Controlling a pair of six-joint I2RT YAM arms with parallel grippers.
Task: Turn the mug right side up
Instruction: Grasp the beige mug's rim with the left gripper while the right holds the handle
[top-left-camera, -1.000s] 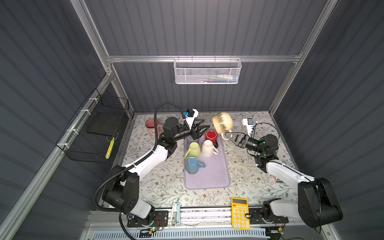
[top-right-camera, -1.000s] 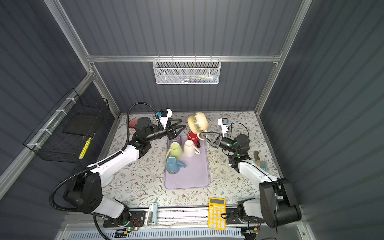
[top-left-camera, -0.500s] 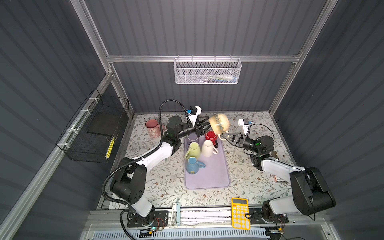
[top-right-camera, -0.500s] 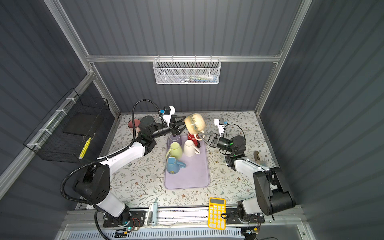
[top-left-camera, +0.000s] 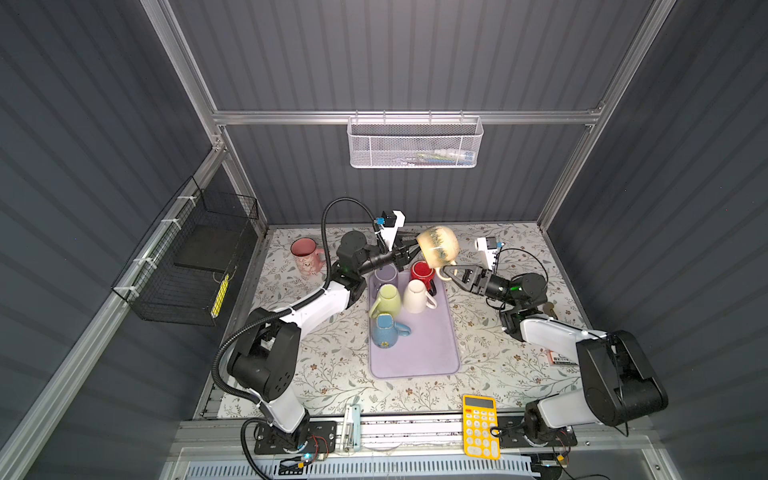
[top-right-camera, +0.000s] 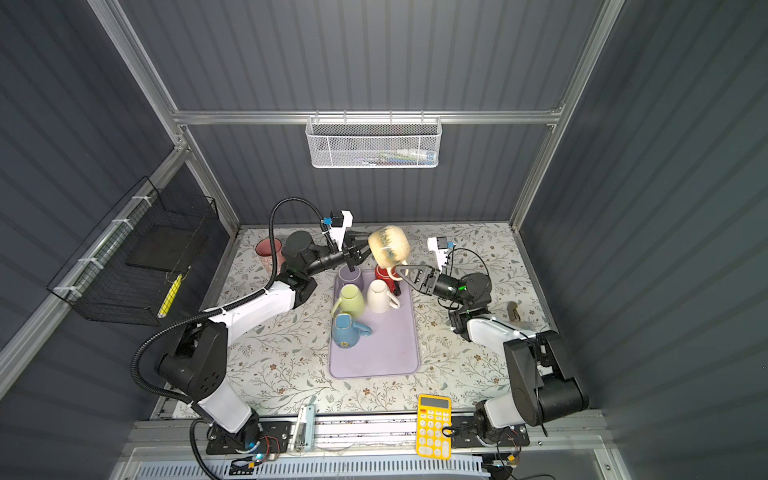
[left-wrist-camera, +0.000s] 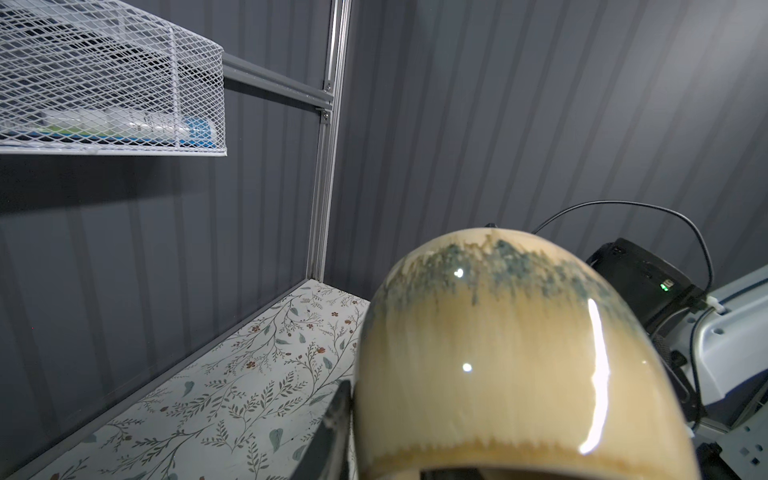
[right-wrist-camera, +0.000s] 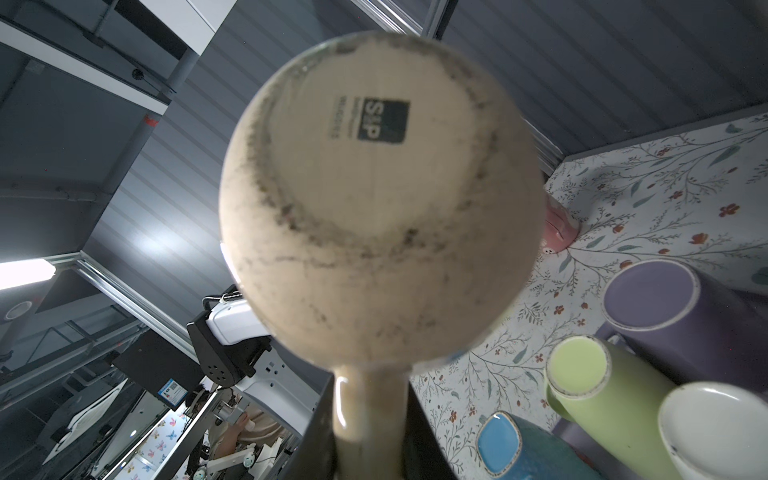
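Observation:
The beige glazed mug (top-left-camera: 437, 251) (top-right-camera: 388, 248) hangs in the air above the far end of the tray. It lies on its side, base (right-wrist-camera: 374, 137) toward the right wrist camera and mouth toward the left arm. My right gripper (top-left-camera: 451, 272) (top-right-camera: 401, 272) (right-wrist-camera: 370, 415) is shut on its handle from below. My left gripper (top-left-camera: 410, 250) (top-right-camera: 363, 250) is closing over the mug's rim. In the left wrist view one finger (left-wrist-camera: 334, 428) presses on the outside of the mug (left-wrist-camera: 511, 365), and a dark part shows inside the mouth.
A purple tray (top-left-camera: 419, 357) holds purple (top-left-camera: 385, 276), red (top-left-camera: 422, 271), green (top-left-camera: 388, 299), white (top-left-camera: 415, 295) and blue (top-left-camera: 384, 330) mugs, upside down. A pink mug (top-left-camera: 305, 255) stands far left. A yellow calculator (top-left-camera: 480, 424) lies at the front edge. A white wire basket (top-left-camera: 413, 143) hangs on the back wall.
The right gripper carried the mug leftward. The left gripper reached in from the left, met the mug's mouth and narrowed its jaws onto the rim.

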